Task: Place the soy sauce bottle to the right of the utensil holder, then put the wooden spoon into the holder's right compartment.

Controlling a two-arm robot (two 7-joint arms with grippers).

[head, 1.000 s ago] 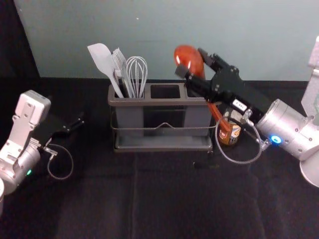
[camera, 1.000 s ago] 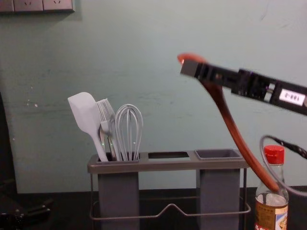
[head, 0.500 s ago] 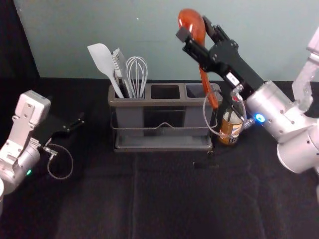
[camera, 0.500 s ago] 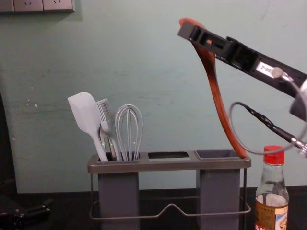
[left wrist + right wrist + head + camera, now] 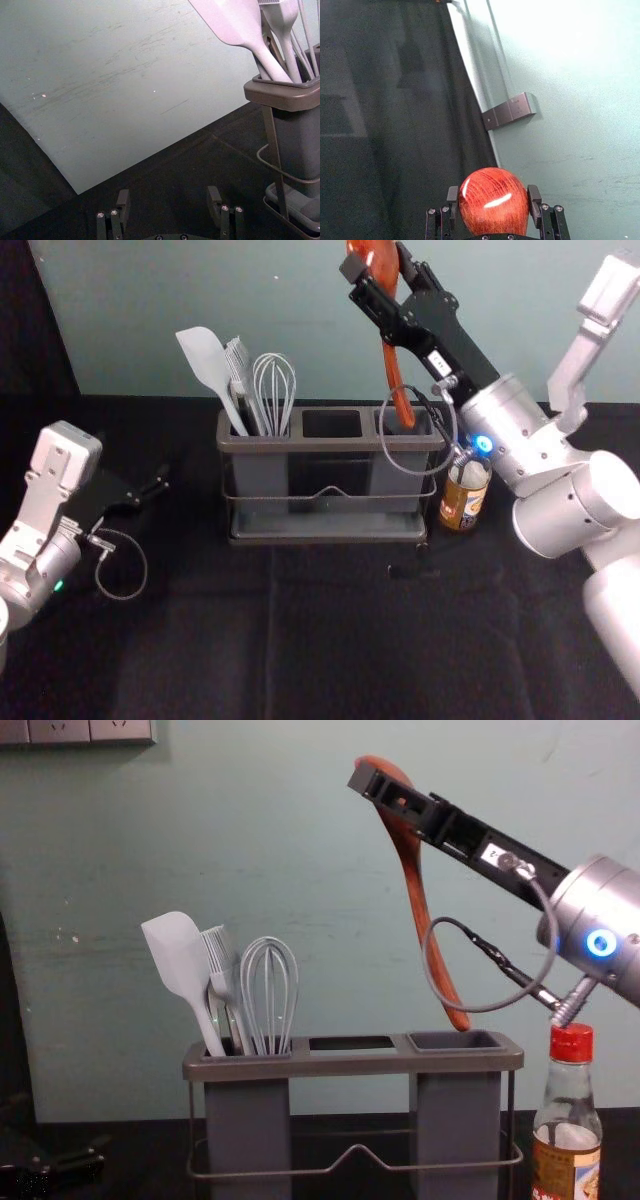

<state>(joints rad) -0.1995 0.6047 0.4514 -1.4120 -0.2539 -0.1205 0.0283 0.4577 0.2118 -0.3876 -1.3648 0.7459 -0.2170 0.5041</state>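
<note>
My right gripper (image 5: 375, 272) is shut on the bowl of the wooden spoon (image 5: 391, 365), high behind the utensil holder (image 5: 330, 445). In the right wrist view the spoon's bowl (image 5: 494, 202) sits between the fingertips of my right gripper (image 5: 493, 200). The chest view shows the spoon's handle (image 5: 418, 910) slanting down, its tip at the rim of the holder's right compartment (image 5: 455, 1042). The soy sauce bottle (image 5: 568, 1140) stands upright just right of the holder. My left gripper (image 5: 150, 492) is parked at the left, open in the left wrist view (image 5: 169, 202).
A white spatula (image 5: 178, 960), a brush (image 5: 222, 960) and a whisk (image 5: 268, 990) stand in the holder's left compartment. The wall (image 5: 300, 840) rises behind the holder. A looped cable (image 5: 505, 1005) hangs from the right arm near the bottle's cap.
The right gripper has risen and moved left with the spoon, bringing the handle's tip from beside the bottle to the right compartment. The left arm has stayed still.
</note>
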